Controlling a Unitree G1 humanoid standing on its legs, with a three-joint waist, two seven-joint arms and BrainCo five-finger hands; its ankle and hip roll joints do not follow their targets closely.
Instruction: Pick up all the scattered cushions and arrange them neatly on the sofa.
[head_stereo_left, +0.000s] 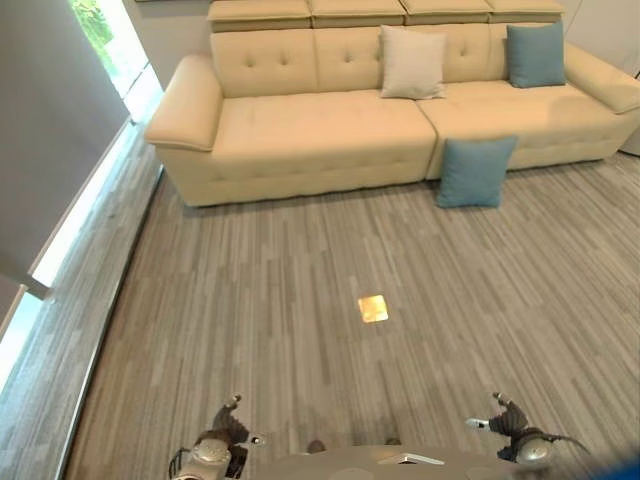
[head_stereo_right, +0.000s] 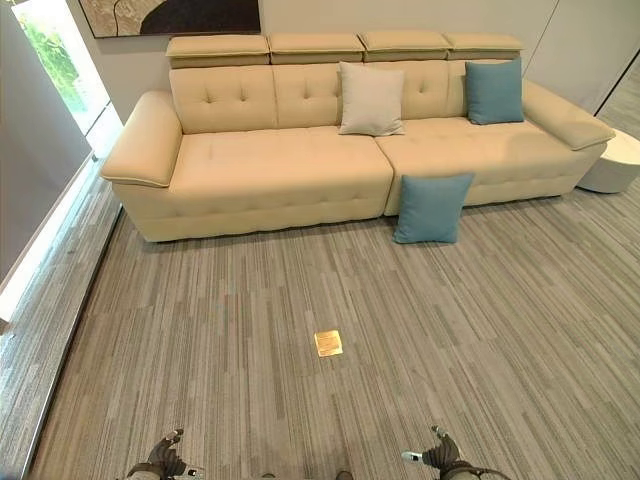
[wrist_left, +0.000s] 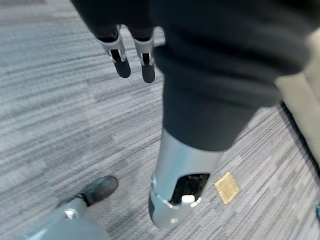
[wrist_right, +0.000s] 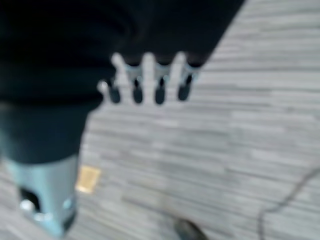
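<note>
A cream sofa stands along the far wall. On its seat a white cushion leans upright against the backrest near the middle, and a blue cushion leans near the right arm. A second blue cushion stands on the floor, propped against the sofa's front right of centre. My left hand and right hand hang low by my sides, far from the sofa. In the wrist views the left hand's fingers and the right hand's fingers are straight and hold nothing.
Grey striped carpet runs from me to the sofa. A small brass floor plate lies midway. A tall window lines the left wall. A round white table stands past the sofa's right arm.
</note>
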